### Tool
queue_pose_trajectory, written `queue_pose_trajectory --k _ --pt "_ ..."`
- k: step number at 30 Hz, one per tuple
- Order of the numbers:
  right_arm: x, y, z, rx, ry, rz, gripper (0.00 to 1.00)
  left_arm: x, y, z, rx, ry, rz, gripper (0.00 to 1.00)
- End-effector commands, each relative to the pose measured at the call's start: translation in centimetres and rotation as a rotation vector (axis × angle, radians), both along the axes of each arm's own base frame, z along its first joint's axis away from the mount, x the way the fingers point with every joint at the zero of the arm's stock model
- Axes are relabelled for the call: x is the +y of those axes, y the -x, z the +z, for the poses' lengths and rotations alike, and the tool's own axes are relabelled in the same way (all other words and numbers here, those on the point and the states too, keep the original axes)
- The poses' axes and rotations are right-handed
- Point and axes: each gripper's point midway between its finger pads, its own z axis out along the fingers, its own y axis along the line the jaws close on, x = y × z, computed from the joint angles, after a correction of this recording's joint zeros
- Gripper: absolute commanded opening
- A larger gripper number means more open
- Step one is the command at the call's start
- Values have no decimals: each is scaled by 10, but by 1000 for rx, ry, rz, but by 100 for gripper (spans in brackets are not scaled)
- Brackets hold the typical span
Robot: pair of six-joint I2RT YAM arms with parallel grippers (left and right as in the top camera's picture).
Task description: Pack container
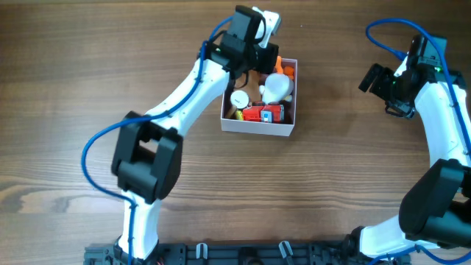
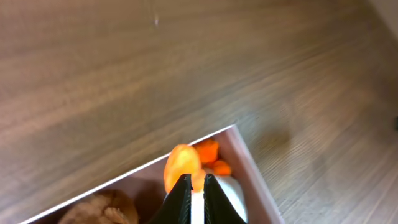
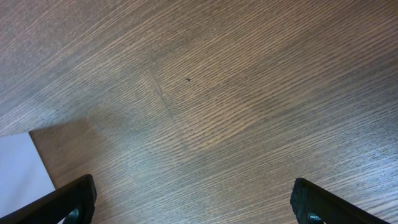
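The container (image 1: 257,128), a square white box with a pink inside, stands at the table's back centre and holds several toys: a white round toy (image 1: 277,87), a red toy (image 1: 263,112) and an orange toy (image 1: 288,70). My left gripper (image 1: 263,65) hangs over the container's back part. In the left wrist view its fingers (image 2: 194,178) are shut just above the orange toy (image 2: 181,163), a white toy (image 2: 231,190) and the pink wall (image 2: 249,163). My right gripper (image 1: 372,79) is open and empty over bare table (image 3: 193,193).
A brown toy (image 2: 99,208) lies in the container left of my left fingers. A white patch (image 3: 18,168) shows at the left edge of the right wrist view. Wood tabletop (image 1: 88,73) surrounds the container.
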Motion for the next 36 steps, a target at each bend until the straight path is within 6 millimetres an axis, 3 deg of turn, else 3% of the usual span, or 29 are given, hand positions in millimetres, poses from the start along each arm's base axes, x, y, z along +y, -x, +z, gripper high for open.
queue_pose_trajectory --k 1,12,18,21,36 --pt "0 0 -2 3 -15 -14 100 -12 4 -10 30 16 -7 9" --pt "0 0 -2 3 -15 -14 100 -32 26 -56 109 -40 -52 6" --pt "0 0 -2 3 -15 -14 100 -12 23 -94 178 -143 92 7" --pt "0 0 -2 3 -15 -14 100 -6 18 -95 185 -148 164 15" --pt "0 0 -2 3 -15 -14 100 6 21 -103 497 64 637 15"
